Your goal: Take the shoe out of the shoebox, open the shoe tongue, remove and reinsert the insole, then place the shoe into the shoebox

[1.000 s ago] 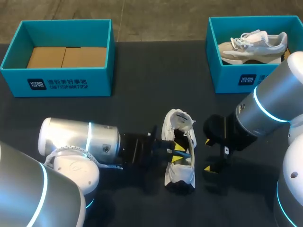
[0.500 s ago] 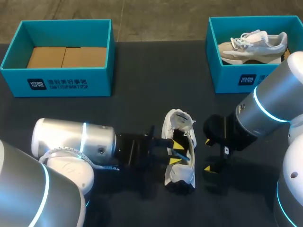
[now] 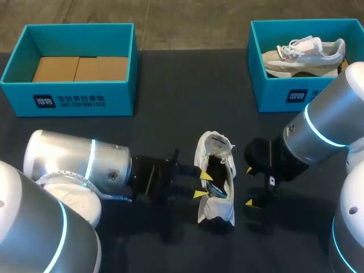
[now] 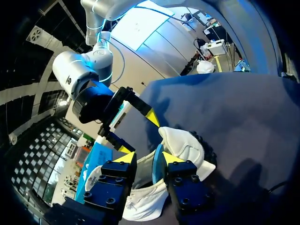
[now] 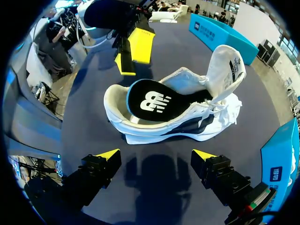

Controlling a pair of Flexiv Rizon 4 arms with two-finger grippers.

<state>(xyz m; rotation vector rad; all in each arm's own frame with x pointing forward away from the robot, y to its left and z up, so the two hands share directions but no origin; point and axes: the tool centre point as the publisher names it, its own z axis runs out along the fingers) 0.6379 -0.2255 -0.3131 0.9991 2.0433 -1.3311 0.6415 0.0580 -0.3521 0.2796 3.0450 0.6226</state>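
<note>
A white shoe [image 3: 216,211] lies on the dark table between my two grippers, tongue [image 5: 227,65] folded up. Its black insole [image 5: 152,101] with a blue edge [image 4: 158,164] rests in the shoe, the heel end tilted up inside the opening. My left gripper [image 3: 202,185] is at the shoe's left side, open. In the left wrist view the insole's edge shows in the gap of the gripper [image 4: 149,159]. In the right wrist view that gripper [image 5: 132,54] stands just clear of the shoe. My right gripper [image 3: 249,186] is wide open to the right of the shoe [image 5: 187,126], holding nothing.
A blue shoebox [image 3: 68,99] with a bare cardboard floor stands at the back left. A second blue shoebox [image 3: 284,96] at the back right holds another pale shoe [image 3: 304,54]. Dark table lies between the boxes and the shoe.
My left gripper has drawn back to the left out of the shoe and its fingers have spread. The insole stays in the shoe. The right arm has not moved.
</note>
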